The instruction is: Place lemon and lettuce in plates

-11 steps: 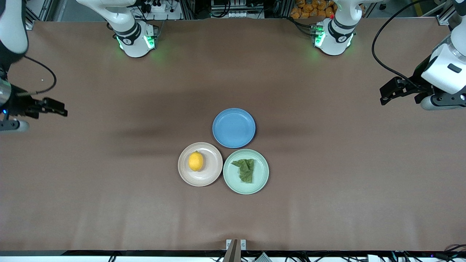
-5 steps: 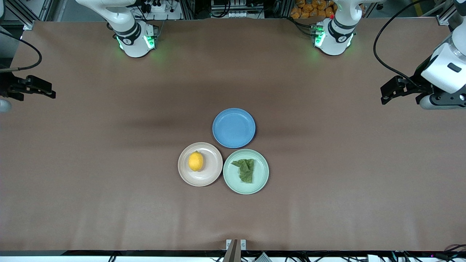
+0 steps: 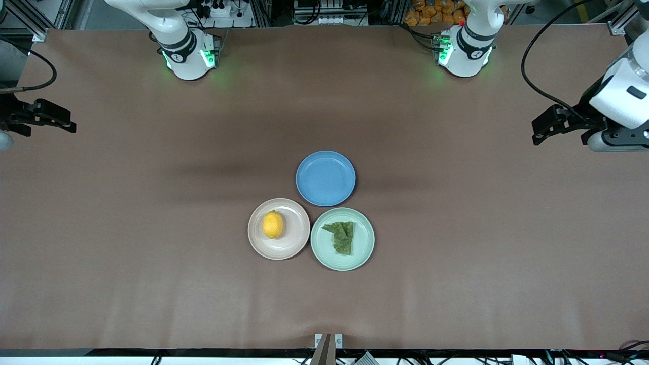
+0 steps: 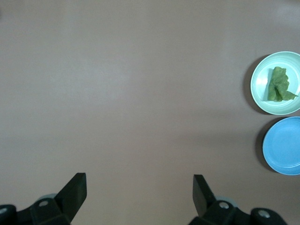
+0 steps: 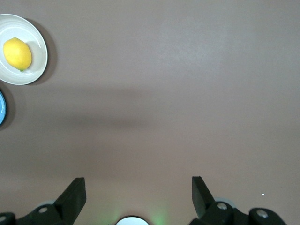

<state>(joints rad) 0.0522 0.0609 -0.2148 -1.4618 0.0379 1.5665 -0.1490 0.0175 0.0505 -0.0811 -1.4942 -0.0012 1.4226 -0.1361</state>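
Observation:
The lemon [image 3: 273, 224] lies in the beige-pink plate [image 3: 294, 246]; it also shows in the right wrist view [image 5: 17, 54] on that plate [image 5: 37, 42]. The lettuce [image 3: 344, 236] lies in the mint green plate [image 3: 365, 251], seen too in the left wrist view [image 4: 279, 84] on its plate [image 4: 260, 89]. The two plates touch side by side near the table's middle. My left gripper [image 3: 540, 133] is open and empty, up over the left arm's end of the table [image 4: 139, 185]. My right gripper [image 3: 63, 121] is open and empty over the right arm's end [image 5: 138, 187].
A blue plate [image 3: 325, 178] with nothing in it sits just farther from the front camera than the two plates, close to them. It also shows in the left wrist view [image 4: 282, 145]. The brown table [image 3: 152, 253] spreads all round.
My right gripper has drawn back toward the right arm's end of the table and away from the front camera. My left gripper has shifted only slightly. The plates, lemon and lettuce have not moved.

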